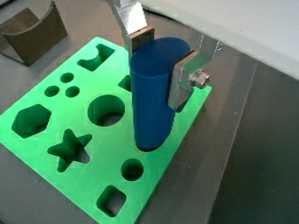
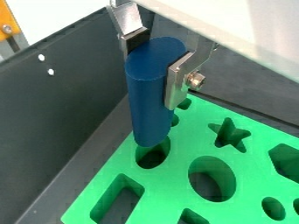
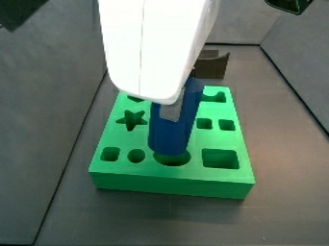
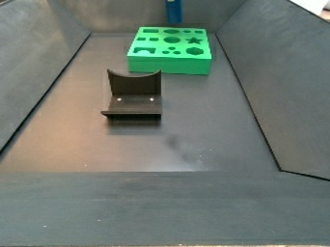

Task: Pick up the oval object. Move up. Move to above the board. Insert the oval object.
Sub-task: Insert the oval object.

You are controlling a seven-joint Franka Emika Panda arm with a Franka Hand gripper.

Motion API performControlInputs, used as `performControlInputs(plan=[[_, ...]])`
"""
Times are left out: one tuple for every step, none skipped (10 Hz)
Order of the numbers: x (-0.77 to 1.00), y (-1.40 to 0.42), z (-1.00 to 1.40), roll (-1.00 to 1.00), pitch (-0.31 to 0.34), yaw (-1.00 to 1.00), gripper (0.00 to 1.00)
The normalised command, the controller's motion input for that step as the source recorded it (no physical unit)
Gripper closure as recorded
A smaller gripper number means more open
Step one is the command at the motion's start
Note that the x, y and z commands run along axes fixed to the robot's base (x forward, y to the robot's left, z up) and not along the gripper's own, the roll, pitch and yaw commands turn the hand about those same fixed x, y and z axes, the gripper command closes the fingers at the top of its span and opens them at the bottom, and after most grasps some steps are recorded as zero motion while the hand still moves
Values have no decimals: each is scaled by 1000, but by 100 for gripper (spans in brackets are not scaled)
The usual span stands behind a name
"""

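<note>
Blue and smooth, the oval object (image 1: 156, 92) stands upright between the fingers of the gripper (image 1: 163, 63), clamped near its top by the two silver plates, one finger (image 2: 129, 26) on the far face and the other on the near side. The gripper is closed onto the peg and sits directly over the board (image 3: 233, 175), the bright green slab lying at the far end of the floor in a side view (image 4: 202, 63). In both wrist views the peg's lower end still hovers just above a hole near one edge (image 2: 149, 156).

Judging from here, the main risk is misalignment: an oval peg needs its long axis turned to match the oval cut-out, so a small twist or sideways offset could jam it on the rim. Pressing down then might let the smooth peg slip upward between the pads, or tip it. The hole sits close to the board's edge, so a hard push could also shove or tilt the slab. Releasing too soon would leave the peg leaning. The fixture (image 4: 131, 96) stands well apart, nearer in the scene, and poses no hazard
</note>
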Motion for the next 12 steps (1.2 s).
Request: performControlInputs(plan=[[89, 0, -120, 261, -16, 0, 100], [111, 0, -126, 191, -4, 0, 100], [0, 0, -57, 7, 0, -66, 100], [29, 0, -43, 0, 0, -97, 100], [100, -20, -17, 0, -16, -86, 100], [134, -40, -94, 0, -4, -80, 100], [120, -9, -177, 19, -6, -49, 100], [106, 0, -197, 24, -7, -31, 100], [86, 0, -223, 26, 0, -29, 100], [63, 0, -240, 11, -7, -11, 100], [31, 0, -226, 0, -43, 0, 100], [0, 0, -223, 0, -99, 0, 100]])
